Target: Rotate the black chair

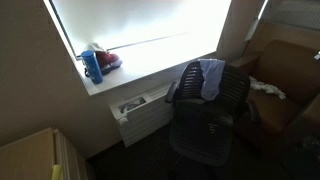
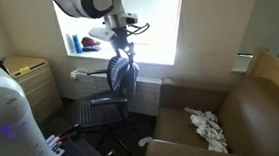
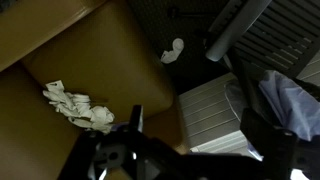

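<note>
Rotation appears not yet begun. The fingers [image 3: 136, 125] stand apart, holding nothing, in the air away from the black chair [image 2: 120, 85]; contact and turning remain.

Gripper [image 3: 193, 140] comes in from the bottom edge, jaws wide apart, nothing between them. Left – brown armchair [image 3: 60, 60] with a crumpled white cloth [image 3: 78, 106] on its seat. Right – white ribbed heater [image 3: 208, 112], then a blue-grey cloth [image 3: 292, 100] draped on the black chair [image 3: 252, 72]. Small white scrap [image 3: 173, 51] lies on the dark floor.
</note>
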### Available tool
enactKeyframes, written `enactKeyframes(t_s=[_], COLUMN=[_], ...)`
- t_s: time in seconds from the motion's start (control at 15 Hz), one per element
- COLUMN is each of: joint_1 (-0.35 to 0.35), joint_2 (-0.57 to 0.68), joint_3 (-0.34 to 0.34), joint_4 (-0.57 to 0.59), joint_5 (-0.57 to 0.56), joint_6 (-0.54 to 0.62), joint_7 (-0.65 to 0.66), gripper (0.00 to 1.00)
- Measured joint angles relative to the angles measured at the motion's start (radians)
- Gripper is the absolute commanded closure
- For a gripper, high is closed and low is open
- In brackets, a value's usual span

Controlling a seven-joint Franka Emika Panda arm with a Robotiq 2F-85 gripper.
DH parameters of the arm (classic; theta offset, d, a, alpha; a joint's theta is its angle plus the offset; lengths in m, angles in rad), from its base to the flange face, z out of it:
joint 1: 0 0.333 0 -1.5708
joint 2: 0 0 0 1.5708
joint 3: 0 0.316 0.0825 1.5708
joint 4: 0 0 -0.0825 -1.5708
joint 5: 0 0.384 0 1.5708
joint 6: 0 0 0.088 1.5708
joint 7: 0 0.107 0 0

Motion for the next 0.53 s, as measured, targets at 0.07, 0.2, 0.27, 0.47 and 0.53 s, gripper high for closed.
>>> enactKeyframes(t_s=[0.07, 0.2, 0.27, 0.47, 0.53], joint_1=[0.0, 0.004, 0.017, 0.105, 0.141], joint_2=[0.0, 0.005, 0.022, 0.123, 0.162], joint_3=[0.0, 0.0, 0.001, 0.027, 0.046], joint_4=[0.0, 0.0, -0.001, -0.004, -0.001], joint_5=[0.0, 0.006, 0.019, 0.101, 0.132], joint_6=[0.0, -0.01, -0.027, -0.033, -0.032], joint_7=[0.0, -0.004, -0.015, -0.057, -0.068], gripper=[0.0, 0.0, 0.0, 0.0, 0.0])
